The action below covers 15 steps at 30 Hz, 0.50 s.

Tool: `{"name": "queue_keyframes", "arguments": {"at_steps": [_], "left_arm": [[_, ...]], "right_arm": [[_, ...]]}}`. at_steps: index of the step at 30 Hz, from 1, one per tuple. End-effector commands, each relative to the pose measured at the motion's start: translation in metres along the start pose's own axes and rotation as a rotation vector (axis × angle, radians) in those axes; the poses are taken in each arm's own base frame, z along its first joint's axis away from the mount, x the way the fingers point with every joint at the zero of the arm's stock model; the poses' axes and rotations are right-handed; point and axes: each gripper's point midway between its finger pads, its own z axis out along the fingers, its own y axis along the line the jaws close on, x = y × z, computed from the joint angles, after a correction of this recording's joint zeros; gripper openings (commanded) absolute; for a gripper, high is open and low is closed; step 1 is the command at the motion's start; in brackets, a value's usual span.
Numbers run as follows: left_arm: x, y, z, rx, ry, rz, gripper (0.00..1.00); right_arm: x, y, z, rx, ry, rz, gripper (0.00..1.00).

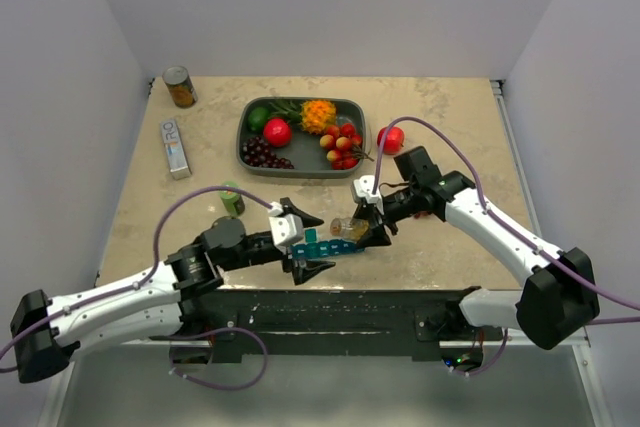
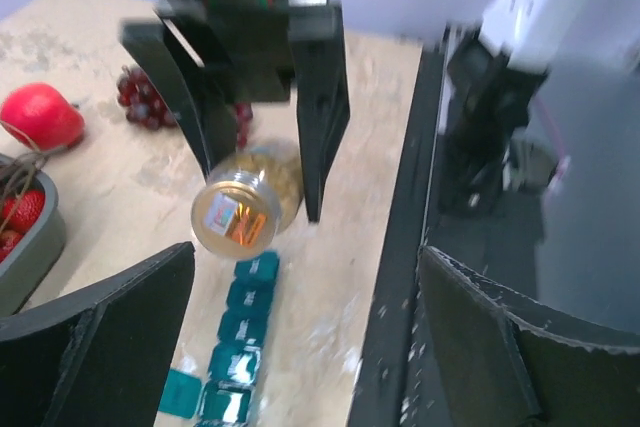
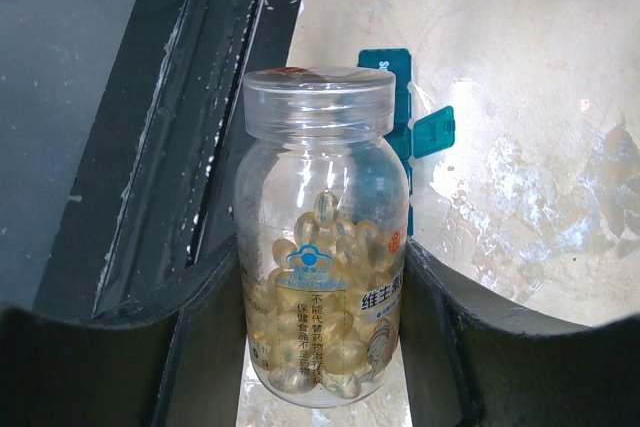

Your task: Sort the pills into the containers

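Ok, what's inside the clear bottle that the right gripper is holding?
Pale yellow softgel capsules fill the lower part of the clear bottle; above them it looks empty, with the clear lid on. The printed label hides the capsules behind it, so no count.

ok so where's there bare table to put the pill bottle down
Widest bare patch: the far right of the table, between the red fruit and the right edge. Also the far strip behind the fruit tray, right of the can. Crowded: the near middle, where the right gripper holds the pill bottle by the pill organiser.
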Motion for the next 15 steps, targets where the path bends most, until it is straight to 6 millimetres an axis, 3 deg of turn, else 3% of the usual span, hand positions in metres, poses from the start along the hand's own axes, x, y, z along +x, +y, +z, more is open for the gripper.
{"name": "queue_keyframes", "arguments": {"at_steps": [1, 6, 12, 15], "left_arm": [[0.008, 0.001, 0.019, 0.097, 0.080, 0.256, 0.96], [0.014, 0.009, 0.038, 0.089, 0.121, 0.270, 0.93], [0.000, 0.013, 0.039, 0.054, 0.042, 0.275, 0.92], [0.002, 0.013, 0.041, 0.049, 0.044, 0.263, 0.88]], "right_arm": [[-0.008, 0.011, -0.002, -0.038, -0.040, -0.095, 0.00], [-0.006, 0.012, -0.001, -0.046, -0.038, -0.105, 0.00], [-0.005, 0.012, -0.001, -0.044, -0.035, -0.106, 0.00], [-0.006, 0.012, -0.001, -0.043, -0.038, -0.110, 0.00]]}}
